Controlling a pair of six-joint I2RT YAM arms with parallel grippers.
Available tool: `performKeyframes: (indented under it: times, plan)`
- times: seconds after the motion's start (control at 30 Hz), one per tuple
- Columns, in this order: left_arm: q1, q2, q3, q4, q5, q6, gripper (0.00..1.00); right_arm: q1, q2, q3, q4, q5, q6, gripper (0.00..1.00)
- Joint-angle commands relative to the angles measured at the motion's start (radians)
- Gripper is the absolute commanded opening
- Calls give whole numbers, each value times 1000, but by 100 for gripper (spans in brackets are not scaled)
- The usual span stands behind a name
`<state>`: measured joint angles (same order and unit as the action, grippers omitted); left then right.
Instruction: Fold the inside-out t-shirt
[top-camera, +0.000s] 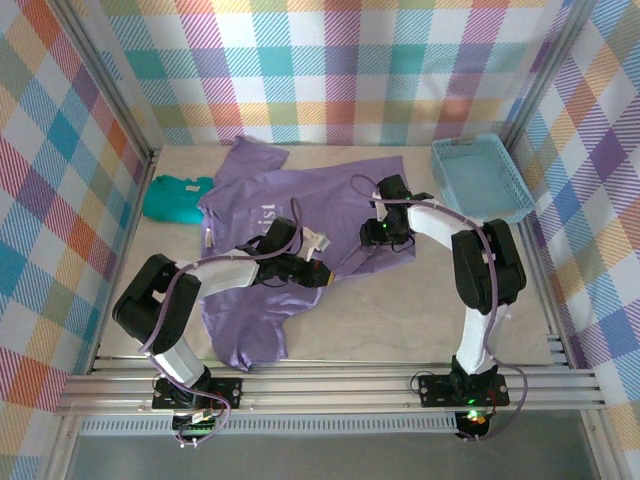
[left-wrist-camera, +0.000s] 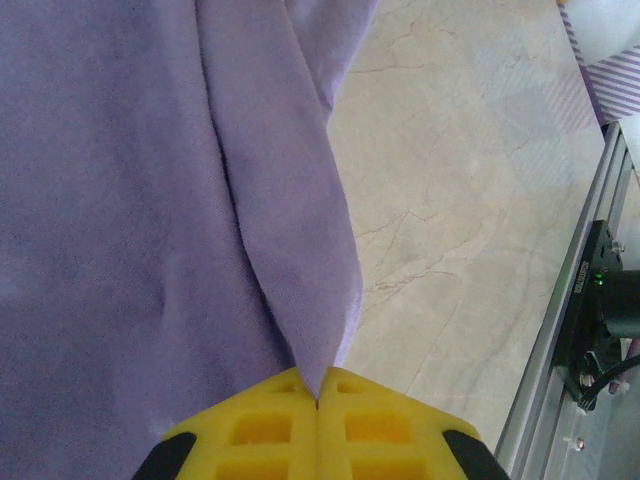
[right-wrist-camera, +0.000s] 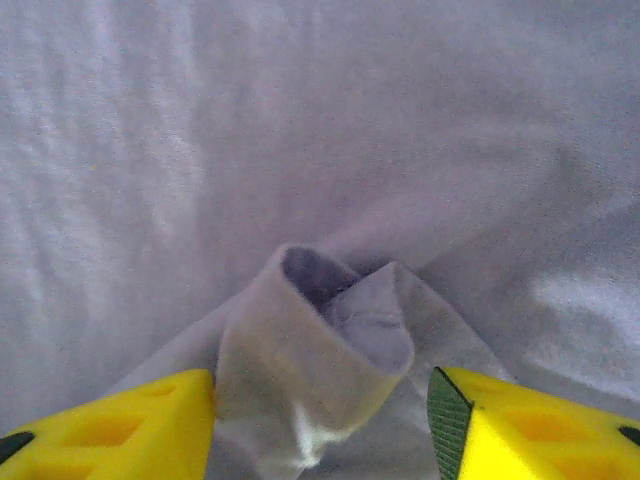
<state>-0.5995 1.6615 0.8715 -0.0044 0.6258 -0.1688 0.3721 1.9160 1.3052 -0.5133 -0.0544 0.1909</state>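
Note:
The lavender inside-out t-shirt (top-camera: 300, 200) lies spread and crumpled across the middle of the table, its lower part trailing toward the front left. My left gripper (top-camera: 322, 275) is at the shirt's middle edge. In the left wrist view its yellow jaws (left-wrist-camera: 318, 400) are pressed together on a pointed fold of the purple fabric (left-wrist-camera: 150, 200). My right gripper (top-camera: 383, 232) hovers over the shirt's right part. Its jaws (right-wrist-camera: 320, 385) stand apart, with a raised tuck of the cloth (right-wrist-camera: 310, 340) loose between them.
A teal-green folded garment (top-camera: 175, 198) lies at the back left, beside the shirt's sleeve. A light-blue basket (top-camera: 480, 178) stands at the back right. Bare marble tabletop (top-camera: 400, 310) stretches to the front right. An aluminium rail (left-wrist-camera: 570, 330) runs along the near edge.

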Motion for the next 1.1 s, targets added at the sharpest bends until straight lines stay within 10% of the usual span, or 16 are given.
performKeyframes:
  times: [0.0,0.33,0.67,1.07]
  plan:
    - [9,1,15,-30,19,7,0,-22,18,53,13,-26,-1,54]
    - [-54,20,26,-68,70,83,0,-153,-154,-153,-39,-107,89,33]
    - [-198,100,80,-120,74,136,0,-204,-424,-411,10,-172,226,55]
    - [-197,112,78,-128,34,146,0,-196,-301,-399,106,-218,317,53]
